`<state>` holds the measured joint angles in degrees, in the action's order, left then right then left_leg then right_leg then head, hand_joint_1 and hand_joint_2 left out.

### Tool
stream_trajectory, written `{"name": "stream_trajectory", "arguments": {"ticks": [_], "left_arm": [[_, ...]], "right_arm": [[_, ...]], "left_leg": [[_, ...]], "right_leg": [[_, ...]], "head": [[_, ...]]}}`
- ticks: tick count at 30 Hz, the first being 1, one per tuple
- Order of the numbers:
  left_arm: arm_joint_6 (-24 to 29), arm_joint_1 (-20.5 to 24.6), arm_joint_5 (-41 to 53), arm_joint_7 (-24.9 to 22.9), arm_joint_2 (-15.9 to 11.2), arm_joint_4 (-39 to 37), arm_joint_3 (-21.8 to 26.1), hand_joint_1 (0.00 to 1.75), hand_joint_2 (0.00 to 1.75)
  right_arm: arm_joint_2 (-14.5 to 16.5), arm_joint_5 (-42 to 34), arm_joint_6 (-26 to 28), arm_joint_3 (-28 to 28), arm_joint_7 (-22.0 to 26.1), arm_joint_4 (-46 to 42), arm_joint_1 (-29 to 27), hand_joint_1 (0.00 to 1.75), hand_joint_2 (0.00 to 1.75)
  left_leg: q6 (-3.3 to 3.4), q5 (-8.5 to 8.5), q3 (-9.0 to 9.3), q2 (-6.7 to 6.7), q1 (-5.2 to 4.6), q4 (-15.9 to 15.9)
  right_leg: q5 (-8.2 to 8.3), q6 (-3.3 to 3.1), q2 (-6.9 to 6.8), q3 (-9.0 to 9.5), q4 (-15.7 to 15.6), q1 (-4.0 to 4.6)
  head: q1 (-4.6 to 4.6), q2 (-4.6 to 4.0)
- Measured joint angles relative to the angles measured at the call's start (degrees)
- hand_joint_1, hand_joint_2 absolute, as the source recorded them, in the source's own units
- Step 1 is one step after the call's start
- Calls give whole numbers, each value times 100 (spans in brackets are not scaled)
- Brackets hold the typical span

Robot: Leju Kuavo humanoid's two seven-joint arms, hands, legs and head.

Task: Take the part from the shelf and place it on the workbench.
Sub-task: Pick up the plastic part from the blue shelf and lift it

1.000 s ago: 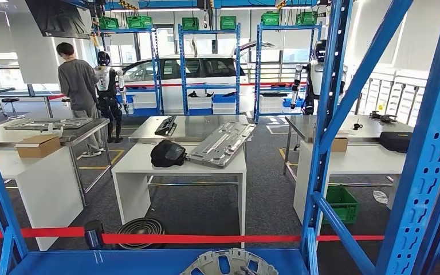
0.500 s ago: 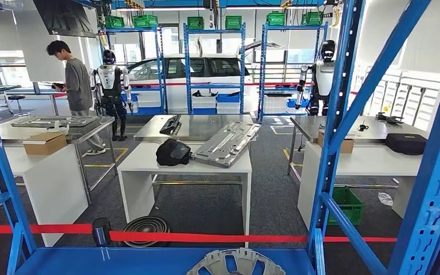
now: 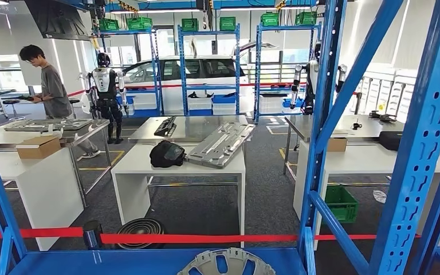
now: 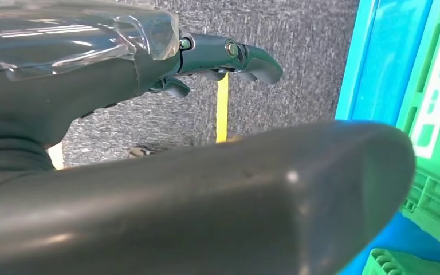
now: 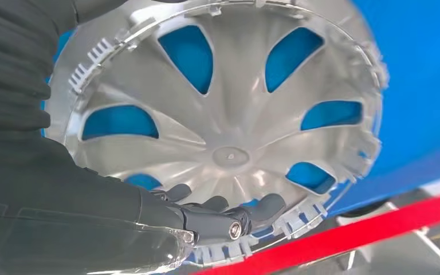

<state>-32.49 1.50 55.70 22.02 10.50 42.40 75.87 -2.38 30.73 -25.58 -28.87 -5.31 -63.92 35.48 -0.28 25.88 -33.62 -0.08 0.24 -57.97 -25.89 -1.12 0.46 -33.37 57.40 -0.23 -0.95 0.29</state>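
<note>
From the head view we look through a blue shelf frame (image 3: 326, 114) and see the part (image 3: 226, 263), a silver wheel cover with cut-out windows, lying on the blue shelf board (image 3: 120, 260) at the lower edge of the picture. A red tape (image 3: 195, 238) runs across just beyond the shelf. Further off stands a white surface (image 3: 177, 166) carrying a black bag (image 3: 167, 153) and a long grey metal panel (image 3: 220, 143). To the left a cardboard box (image 3: 38, 145) sits on another white surface, and a person (image 3: 48, 86) stands near a second robot (image 3: 104, 91) in the background.

In the left wrist view our left hand (image 4: 223, 57) hangs over grey carpet beside green crates (image 4: 435, 114); its dark fingers (image 4: 252, 57) are curled with nothing in them.

In the right wrist view our right hand (image 5: 217, 215) is at the rim of the part (image 5: 229, 114), its fingers (image 5: 263, 206) lying against the inner side of the rim while the part rests on the blue board. We cannot tell whether the hand has actually clamped the rim.
</note>
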Motion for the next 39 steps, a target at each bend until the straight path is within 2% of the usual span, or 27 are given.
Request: {"name": "stream_trajectory", "arguments": {"ticks": [3,5,6,8,9,10,11,13,14,15,16,18,20,21,23,24,25,26,27,28,30,31,34,35,37,39], "left_arm": [[-95,-23,-12,-49,60,134,5,0,0],[-124,-38,-19,-53,105,195,9,0,0],[-135,-41,-22,-54,126,219,10,0,0],[-146,-42,-23,-61,149,247,12,0,0],[-148,-44,-11,-71,159,255,14,0,0],[-150,-46,2,-81,167,258,16,0,0],[-153,-49,18,-92,178,259,18,0,0],[-163,-51,40,-99,204,271,21,0,0],[-176,-51,47,-102,217,290,23,0,0],[-199,-51,50,-106,230,325,30,0,0],[-230,-52,47,-117,247,374,40,0,0],[-305,-56,31,-151,296,501,77,0,0],[-366,-64,14,-187,348,620,114,0,0],[-386,-66,8,-203,370,674,134,0,0],[-413,-67,-1,-232,408,766,169,0,0],[-424,-68,-2,-243,425,801,187,0,0],[-434,-72,-3,-250,444,832,205,0,0],[-442,-75,-3,-253,461,856,223,0,0],[-447,-79,-1,-254,477,884,238,0,0],[-449,-79,3,-255,487,913,249,0,0],[-446,-73,19,-253,498,962,258,0,0],[-444,-69,26,-251,501,978,261,0,0],[-444,-64,42,-248,515,1011,270,0,0],[-445,-63,44,-247,522,1022,273,0,0],[-448,-58,44,-245,540,1036,275,0,0],[-449,-57,45,-244,550,1043,279,0,0]], "right_arm": [[-44,257,76,-274,-109,-86,-43,0,175],[-80,326,88,-384,-133,-134,-54,0,175],[-103,364,92,-429,-142,-152,-52,0,175],[-143,481,91,-532,-163,-162,-62,0,175],[-161,580,85,-599,-173,-164,-86,0,175],[-177,686,77,-667,-182,-168,-115,0,175],[-192,798,67,-736,-188,-181,-142,0,175],[-212,1010,47,-865,-200,-244,-169,0,175],[-218,1113,36,-935,-206,-291,-174,0,175],[-225,1214,23,-1013,-214,-344,-181,0,175],[-236,1308,8,-1090,-226,-396,-193,0,175],[-263,1452,-31,-1225,-250,-482,-225,0,175],[-282,1575,-54,-1334,-275,-554,-239,0,175],[-284,1636,-56,-1385,-285,-585,-240,0,175],[-287,1744,-56,-1485,-307,-620,-250,0,175],[-289,1791,-55,-1533,-317,-627,-264,0,175],[-291,1837,-54,-1575,-332,-633,-281,0,175],[-293,1878,-52,-1608,-345,-640,-297,0,175],[-293,1924,-47,-1639,-356,-655,-307,0,175],[-293,1970,-41,-1664,-366,-678,-312,0,175],[-293,2049,-22,-1697,-376,-728,-313,0,175],[-295,2083,-12,-1710,-378,-750,-319,0,175],[-308,2153,9,-1747,-386,-812,-353,0,175],[-315,2163,15,-1756,-389,-835,-355,0,175],[-339,2171,23,-1772,-392,-862,-359,0,175],[-362,2173,25,-1795,-395,-867,-389,0,175]], "left_leg": [[52,-23,56,2,-18,124],[111,-80,88,7,6,201],[136,-105,101,10,19,236],[152,-114,93,7,20,243],[153,-114,91,3,21,241],[152,-113,90,-3,21,239],[149,-111,91,-10,23,233],[123,-94,90,-20,22,202],[96,-76,82,-22,11,177],[67,-60,73,-23,0,155],[41,-50,66,-22,-9,142],[-4,-43,57,-23,-6,133],[-57,78,-17,-18,13,-14],[-85,225,-126,-14,24,-249],[-128,600,-490,-6,40,-1029],[-139,729,-670,-3,45,-1399],[-142,750,-769,-2,46,-1586],[-136,665,-760,-1,46,-1549],[-120,485,-631,-1,45,-1270],[-90,271,-418,-2,39,-831],[-30,31,-43,-2,12,-99],[-7,4,46,-3,-3,70],[57,-26,89,-5,-11,159],[93,-58,109,-1,3,204],[146,-106,135,6,28,271],[158,-112,125,2,26,275]], "right_leg": [[11,66,-4,-24,-14,5],[-83,95,-10,-102,127,2],[-210,94,-12,-225,381,-3],[-537,83,-13,-604,1190,-18],[-644,100,-13,-771,1540,-24],[-666,135,-14,-844,1689,-31],[-598,186,-15,-799,1595,-41],[-297,274,-27,-397,779,-63],[-169,274,-30,-191,381,-65],[-89,246,-33,-48,113,-61],[-62,201,-33,13,2,-49],[-43,112,-27,18,3,-41],[-28,47,-25,24,-9,-66],[-22,20,-24,29,-15,-81],[-24,-8,-25,30,-13,-76],[-25,-15,-26,30,-12,-72],[-27,-18,-26,31,-11,-68],[-29,-19,-23,35,-11,-64],[-30,-19,-16,42,-11,-61],[-31,-18,-8,50,-12,-58],[-36,-1,4,45,-7,-32],[-36,19,6,36,-6,-24],[-32,103,4,22,-19,-20],[-81,114,0,-16,54,-17],[-340,96,-6,-278,589,-22],[-644,85,-8,-661,1391,-27]], "head": [[0,1],[6,1],[12,1],[21,1],[25,1],[28,1],[32,2],[38,1],[39,1],[39,0],[35,1],[27,1],[20,1],[14,0],[2,0],[1,1],[1,1],[0,1],[-1,0],[-1,-1],[1,0],[3,1],[5,0],[9,1],[22,1],[31,1]]}}
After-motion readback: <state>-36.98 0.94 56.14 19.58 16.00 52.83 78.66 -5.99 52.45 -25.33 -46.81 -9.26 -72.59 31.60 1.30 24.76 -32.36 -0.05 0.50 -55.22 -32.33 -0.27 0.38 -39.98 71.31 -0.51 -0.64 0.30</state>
